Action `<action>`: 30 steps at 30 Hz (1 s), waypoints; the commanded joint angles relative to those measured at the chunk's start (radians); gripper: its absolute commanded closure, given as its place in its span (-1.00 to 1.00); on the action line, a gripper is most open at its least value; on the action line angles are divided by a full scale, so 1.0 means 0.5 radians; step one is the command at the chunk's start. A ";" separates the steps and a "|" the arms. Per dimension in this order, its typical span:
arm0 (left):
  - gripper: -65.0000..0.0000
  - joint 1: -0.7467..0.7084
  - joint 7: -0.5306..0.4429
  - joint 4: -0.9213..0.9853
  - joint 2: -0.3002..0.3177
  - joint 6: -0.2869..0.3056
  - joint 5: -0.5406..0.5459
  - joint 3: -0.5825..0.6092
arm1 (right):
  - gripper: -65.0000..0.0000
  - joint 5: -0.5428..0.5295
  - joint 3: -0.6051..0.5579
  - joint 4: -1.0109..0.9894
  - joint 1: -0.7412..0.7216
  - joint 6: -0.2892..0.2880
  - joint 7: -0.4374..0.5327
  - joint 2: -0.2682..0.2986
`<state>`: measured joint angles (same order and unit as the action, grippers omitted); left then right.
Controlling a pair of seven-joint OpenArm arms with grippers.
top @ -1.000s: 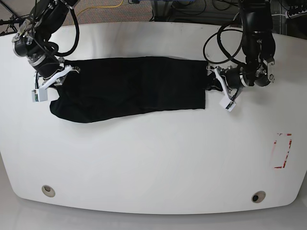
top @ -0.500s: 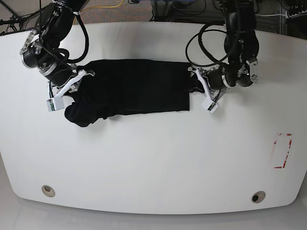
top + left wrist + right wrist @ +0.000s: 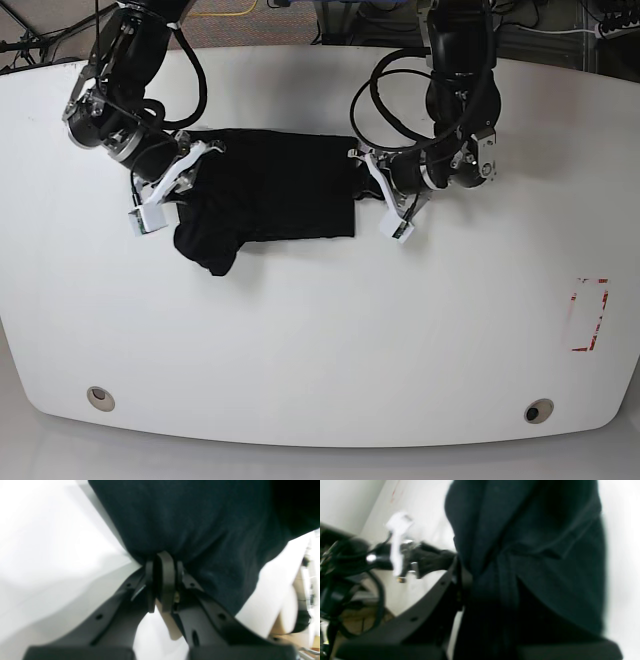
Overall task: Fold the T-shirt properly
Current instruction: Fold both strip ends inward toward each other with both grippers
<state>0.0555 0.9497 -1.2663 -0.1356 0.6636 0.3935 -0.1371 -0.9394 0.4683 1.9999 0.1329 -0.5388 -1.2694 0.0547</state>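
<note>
Our left claw [image 3: 163,580] and right claw [image 3: 185,165] stay clamped on the shirt's [image 3: 280,185] ends. We have drawn them inward, so the shirt lies bunched shorter on the table [image 3: 320,340], mid-fold.

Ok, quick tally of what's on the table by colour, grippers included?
Black: 1, the T-shirt, bunched between the two grippers.
Dark-fingered grippers: 2, the left gripper and the right gripper, each clamped on an end of the cloth.
Red: 1, a marked outline on the table.
Total: 4.
</note>
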 commanded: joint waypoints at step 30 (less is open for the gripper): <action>0.88 0.001 0.259 0.098 -0.043 -0.092 -0.301 0.012 | 0.98 0.466 -0.294 0.025 -0.040 -0.001 0.144 -0.194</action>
<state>0.0750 0.9596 -1.2377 -0.1600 0.6636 0.3889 -0.1345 -0.6857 0.3248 1.9968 0.1257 -0.5385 -1.2266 -0.0345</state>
